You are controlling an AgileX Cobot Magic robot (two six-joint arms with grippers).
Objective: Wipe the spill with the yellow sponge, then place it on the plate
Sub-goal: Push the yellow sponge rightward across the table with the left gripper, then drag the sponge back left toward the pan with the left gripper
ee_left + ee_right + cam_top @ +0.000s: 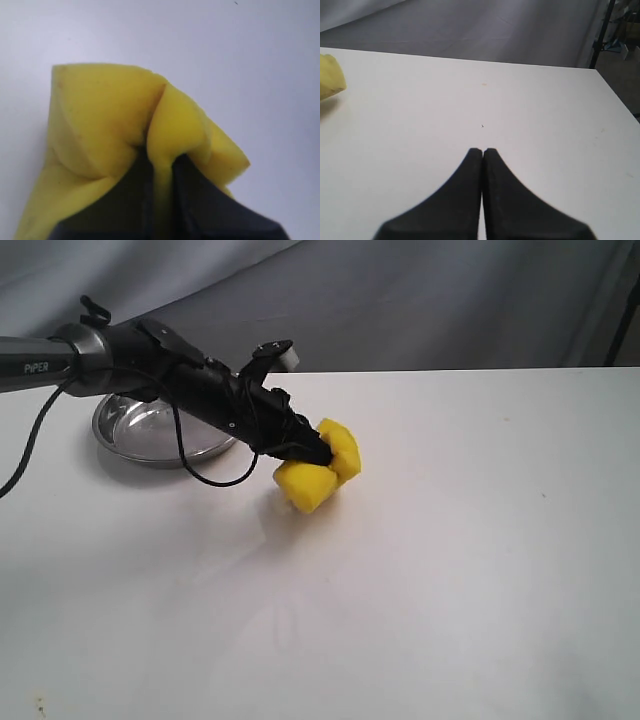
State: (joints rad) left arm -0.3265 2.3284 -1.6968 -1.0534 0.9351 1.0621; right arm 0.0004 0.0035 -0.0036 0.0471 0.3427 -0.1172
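The yellow sponge (306, 488) sits near the middle of the white table, squeezed into two bulging lobes. My left gripper (318, 454) reaches in from the left and is shut on its middle. In the left wrist view the sponge (100, 115) folds around the black fingers (200, 200), and a thin pinched strip runs between them at the gripper (162, 161). Whether the sponge touches the table I cannot tell. The plate (128, 453), a shiny steel dish, stands at the back left, partly behind the arm. The spill is hidden or out of view. My right gripper (482, 150) is shut and empty, well above bare table.
The left arm's black cable (215, 480) loops down onto the table beside the plate. A faint orange fleck (483, 84) marks the tabletop in the right wrist view, where the sponge's edge (330, 75) also shows. A grey cloth backdrop hangs behind the table's far edge.
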